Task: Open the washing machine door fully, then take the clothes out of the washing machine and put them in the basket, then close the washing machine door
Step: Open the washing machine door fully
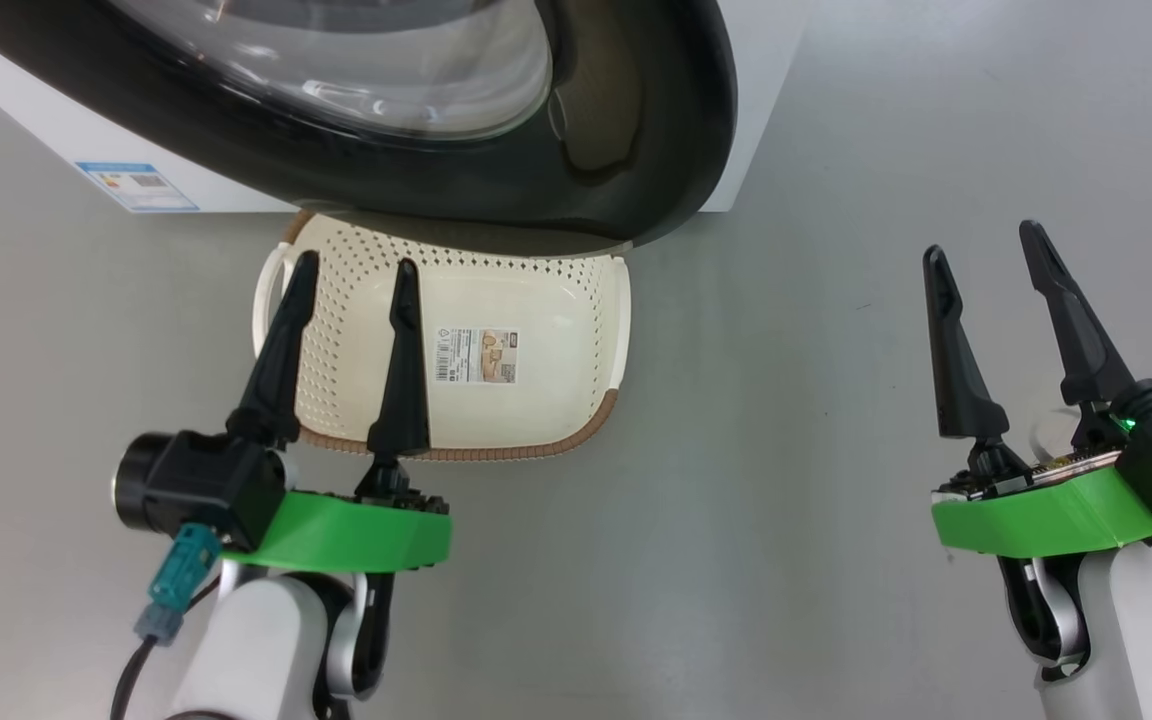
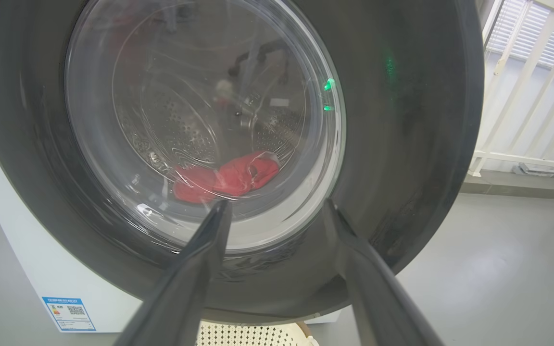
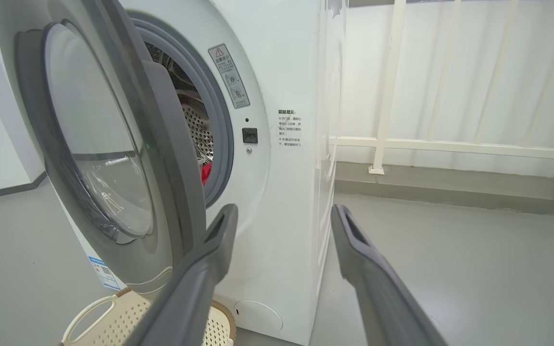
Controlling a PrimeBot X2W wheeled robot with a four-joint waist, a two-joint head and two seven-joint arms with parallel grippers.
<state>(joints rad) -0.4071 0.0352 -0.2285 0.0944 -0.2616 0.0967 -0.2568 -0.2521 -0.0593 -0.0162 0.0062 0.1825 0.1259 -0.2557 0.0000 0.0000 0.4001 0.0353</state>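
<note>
Our left gripper (image 1: 356, 262) and right gripper (image 1: 982, 238) stood wide open, holding nothing. The door (image 3: 161, 144) hung ajar on the machine (image 3: 286, 202); red clothes (image 2: 229, 178) lay in its drum (image 3: 195, 129). The basket (image 1: 581, 330) sat on the floor (image 1: 786, 450) beneath the door, a sticker (image 1: 476, 356) inside.

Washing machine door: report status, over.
Left gripper, right gripper open, empty. Glossy black-rimmed round glass door ajar. Red clothes bundle in steel drum. Cream perforated plastic basket empty, partly under door.

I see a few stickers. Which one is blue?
The blue sticker low on the washing machine, near the floor. The basket sticker is white and tan, and the warning sticker higher up the machine is grey.
</note>
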